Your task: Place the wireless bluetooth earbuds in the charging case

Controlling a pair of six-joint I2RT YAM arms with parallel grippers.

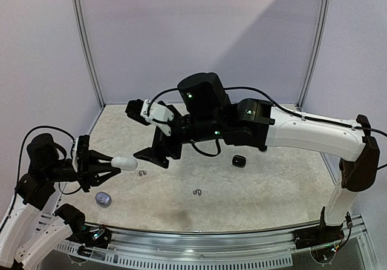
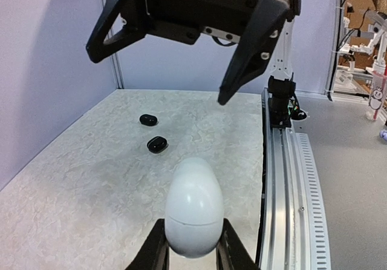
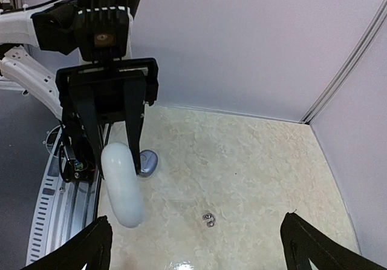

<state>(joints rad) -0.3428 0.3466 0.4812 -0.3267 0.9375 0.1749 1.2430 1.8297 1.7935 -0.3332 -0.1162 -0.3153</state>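
I'm seeing the left gripper (image 1: 112, 164) pinching the glossy white egg-shaped charging case (image 2: 195, 206) by its blunt end, and the wrist view's lower edge is cutting off the gripper's fingers. The case's seam is looking closed. Its long axis is lying level, with the narrow end pointing away toward the right gripper (image 2: 158, 76), which is hanging spread wide above and beyond it. The tiny silvery earbuds (image 1: 143, 173) are lying on the speckled beige tabletop (image 1: 272, 185) below the case, too small for me to make out their shapes.
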